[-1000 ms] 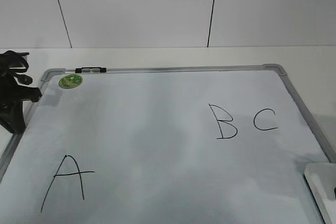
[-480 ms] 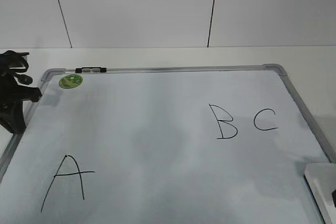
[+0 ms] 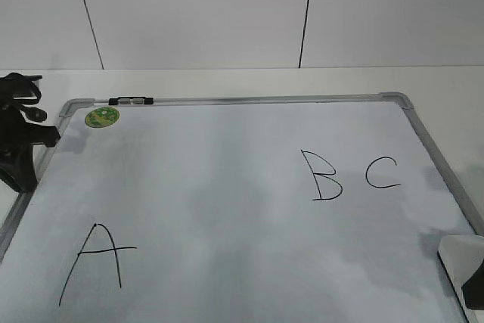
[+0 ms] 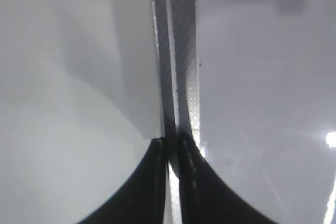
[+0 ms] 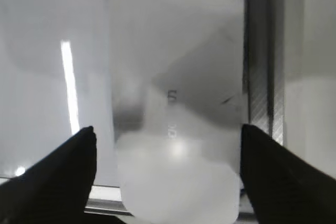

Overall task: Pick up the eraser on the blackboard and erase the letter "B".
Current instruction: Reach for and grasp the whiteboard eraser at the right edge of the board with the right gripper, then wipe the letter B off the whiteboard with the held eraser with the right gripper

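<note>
The blackboard point(image 3: 227, 187) fills most of the exterior view, lying flat with its grey frame running along the top and down the right side. The letter "B" point(image 3: 321, 175) is drawn a little right of the centre, and the letter "C" point(image 3: 382, 172) stands just beside it on the right. The letter "A" point(image 3: 94, 262) is in the lower left of the frame. A green sticker point(image 3: 101, 117) sits in the upper left corner of the board, near a small black clip point(image 3: 131, 100) on the top frame.

The eraser point(image 3: 463, 256) is at the lower right edge of the exterior view, by the right frame of the board, partly cut off and partly in shadow.

In the right wrist view the eraser point(image 5: 176, 98) lies lengthwise in the middle of the frame, and the right gripper point(image 5: 168, 177) has its jaws wide apart, one on each side of the eraser, probably not touching it.

The left gripper point(image 4: 173, 182) is at the left edge of the board; its jaws are pressed nearly together over the grey frame strip point(image 4: 181, 77).
</note>
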Controlling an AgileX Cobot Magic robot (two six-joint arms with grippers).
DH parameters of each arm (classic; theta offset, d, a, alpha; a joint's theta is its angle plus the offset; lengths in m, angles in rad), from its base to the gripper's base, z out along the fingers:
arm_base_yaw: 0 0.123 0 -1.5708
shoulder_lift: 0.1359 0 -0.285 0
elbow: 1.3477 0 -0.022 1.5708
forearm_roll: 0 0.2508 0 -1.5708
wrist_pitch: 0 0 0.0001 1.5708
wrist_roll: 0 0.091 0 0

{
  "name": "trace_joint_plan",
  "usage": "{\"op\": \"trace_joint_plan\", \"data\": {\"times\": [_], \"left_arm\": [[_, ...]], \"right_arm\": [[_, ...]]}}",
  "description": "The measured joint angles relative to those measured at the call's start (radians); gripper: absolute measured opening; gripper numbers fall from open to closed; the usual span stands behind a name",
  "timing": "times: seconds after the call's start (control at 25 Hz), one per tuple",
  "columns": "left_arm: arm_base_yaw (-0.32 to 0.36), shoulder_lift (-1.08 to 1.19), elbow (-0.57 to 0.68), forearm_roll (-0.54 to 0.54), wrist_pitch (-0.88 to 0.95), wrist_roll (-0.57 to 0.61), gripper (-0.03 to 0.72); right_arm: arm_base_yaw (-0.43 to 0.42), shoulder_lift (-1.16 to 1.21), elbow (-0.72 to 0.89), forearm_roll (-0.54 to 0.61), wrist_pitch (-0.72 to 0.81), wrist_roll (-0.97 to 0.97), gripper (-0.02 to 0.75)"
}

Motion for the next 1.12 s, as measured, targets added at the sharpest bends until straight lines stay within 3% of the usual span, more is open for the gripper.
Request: {"op": "trace_joint_plan", "data": {"times": [0.96,1.12], "left_arm": [[0.000,0.000,0.000,0.000,-0.004,0.001,0.019],[0.000,0.000,0.000,0.000,-0.006,0.001,0.019]], "right_arm": [[0.000,0.254,-0.101,-0.019,0.067,-0.002,0.670],[0.000,0.254,-0.101,-0.024,0.070,-0.002,0.605]]}}
